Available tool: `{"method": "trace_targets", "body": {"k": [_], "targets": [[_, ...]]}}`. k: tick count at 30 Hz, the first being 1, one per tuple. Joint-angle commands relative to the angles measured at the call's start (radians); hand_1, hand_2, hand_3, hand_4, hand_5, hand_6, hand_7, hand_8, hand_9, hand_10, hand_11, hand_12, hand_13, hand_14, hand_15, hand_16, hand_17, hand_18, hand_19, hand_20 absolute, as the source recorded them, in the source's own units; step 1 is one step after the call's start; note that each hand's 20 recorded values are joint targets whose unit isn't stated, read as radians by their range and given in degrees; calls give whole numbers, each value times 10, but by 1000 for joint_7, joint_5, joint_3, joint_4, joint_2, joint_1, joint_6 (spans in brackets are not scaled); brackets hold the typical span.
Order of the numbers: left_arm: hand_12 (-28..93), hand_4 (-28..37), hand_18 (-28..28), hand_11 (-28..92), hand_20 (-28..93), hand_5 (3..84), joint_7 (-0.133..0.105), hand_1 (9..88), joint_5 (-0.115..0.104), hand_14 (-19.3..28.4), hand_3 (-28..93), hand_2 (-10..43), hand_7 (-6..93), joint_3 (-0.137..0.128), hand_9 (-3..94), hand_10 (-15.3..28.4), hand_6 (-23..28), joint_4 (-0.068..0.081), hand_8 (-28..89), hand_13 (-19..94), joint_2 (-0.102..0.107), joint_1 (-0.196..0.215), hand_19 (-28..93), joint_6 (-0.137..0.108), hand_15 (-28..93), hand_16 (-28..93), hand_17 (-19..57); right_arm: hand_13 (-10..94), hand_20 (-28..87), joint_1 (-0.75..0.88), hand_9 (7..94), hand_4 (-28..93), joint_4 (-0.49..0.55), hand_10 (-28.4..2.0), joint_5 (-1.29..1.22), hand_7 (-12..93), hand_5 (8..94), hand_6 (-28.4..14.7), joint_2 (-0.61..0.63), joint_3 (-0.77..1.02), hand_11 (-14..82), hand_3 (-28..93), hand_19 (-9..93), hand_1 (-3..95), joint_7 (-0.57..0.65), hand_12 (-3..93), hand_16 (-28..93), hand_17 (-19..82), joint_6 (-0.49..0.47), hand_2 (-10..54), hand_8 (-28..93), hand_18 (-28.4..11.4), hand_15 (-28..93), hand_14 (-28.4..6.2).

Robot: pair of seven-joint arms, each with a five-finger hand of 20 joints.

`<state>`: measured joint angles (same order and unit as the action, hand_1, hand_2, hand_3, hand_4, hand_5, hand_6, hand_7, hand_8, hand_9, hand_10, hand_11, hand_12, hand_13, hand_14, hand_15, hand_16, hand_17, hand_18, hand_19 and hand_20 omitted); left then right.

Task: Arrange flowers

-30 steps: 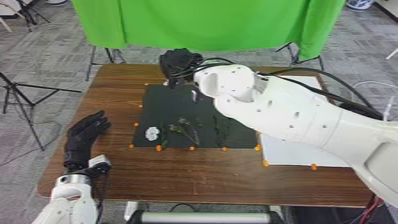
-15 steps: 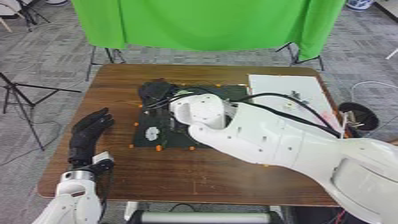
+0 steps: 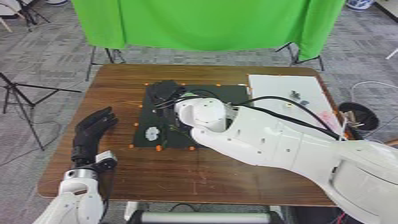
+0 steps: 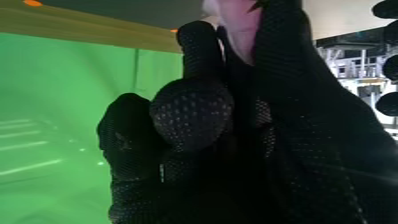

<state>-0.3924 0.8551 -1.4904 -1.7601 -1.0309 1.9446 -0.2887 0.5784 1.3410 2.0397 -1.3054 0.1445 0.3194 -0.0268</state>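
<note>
Brought back from the far edge of the table (image 3: 115, 85) since the first frame, the right hand (image 3: 163, 91) was seen lowered over the black mat (image 3: 234, 93), having been shifted clearly downward and sideways between the first two frames. A pink petal (image 4: 237, 24) was pinched at the fingertips of the right hand (image 4: 195, 115) in the right wrist view, though how much of a flower was attached to it could not be told. On the mat, a white cluster (image 3: 152, 133) was laid toward the near left corner, apart from the hand. Orange clips (image 3: 159, 148) were spaced along the mat's edges. To the right of the mat, beyond the right arm, small grey-blue pieces (image 3: 295, 94) were set on a white board (image 3: 277, 84), and a black bin (image 3: 357, 114) was placed just beside the table's right side. At the left, the left hand (image 3: 87, 134) was held with its fingers relaxed and nothing grasped. Green cloth (image 3: 204, 25) was hung behind the table.
</note>
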Motion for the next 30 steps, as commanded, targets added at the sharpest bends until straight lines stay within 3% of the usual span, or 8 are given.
{"method": "trace_targets", "body": {"k": [1,8,17,26,30], "targets": [[120,-153,109,228,189,510,10,368,4,160,703,-69,210,4,479,123,-3,10,-95,419,-14,-1,109,15,253,-15,112,854,596,0,731,-183,11,-116,-16,265,721,37,-7,1,125,629,932,540,23,266,314,589,13,-95,34,-139,634,-39],[120,-155,109,227,189,510,7,368,1,160,705,-71,211,9,479,124,-2,17,-95,419,-10,-13,109,18,253,-15,112,853,594,-6,725,-183,15,-119,-27,254,717,35,-6,-3,140,627,932,527,34,242,311,588,16,-95,33,-142,633,-41],[120,-155,109,227,188,509,2,367,-3,160,705,-71,211,4,479,123,-3,13,-95,419,-12,-6,109,12,253,-15,111,848,591,-6,701,-170,22,-125,-41,240,679,25,-3,8,152,620,932,502,42,209,311,584,-17,-95,36,-144,630,-44],[120,-154,109,228,187,509,3,368,-3,160,704,-72,210,3,479,123,-3,11,-95,419,-14,-1,109,10,252,-15,110,840,579,1,666,-185,23,-133,-28,218,636,24,-6,28,142,690,932,440,37,201,309,575,-56,-95,-2,-145,625,-46],[119,-154,109,227,187,509,1,368,-8,160,703,-72,209,8,479,123,-3,14,-95,419,-7,-7,109,8,252,-15,110,839,577,-13,661,-189,22,-133,-42,222,633,25,0,10,142,693,932,436,48,201,309,572,-10,-95,-13,-145,625,-47]]}}
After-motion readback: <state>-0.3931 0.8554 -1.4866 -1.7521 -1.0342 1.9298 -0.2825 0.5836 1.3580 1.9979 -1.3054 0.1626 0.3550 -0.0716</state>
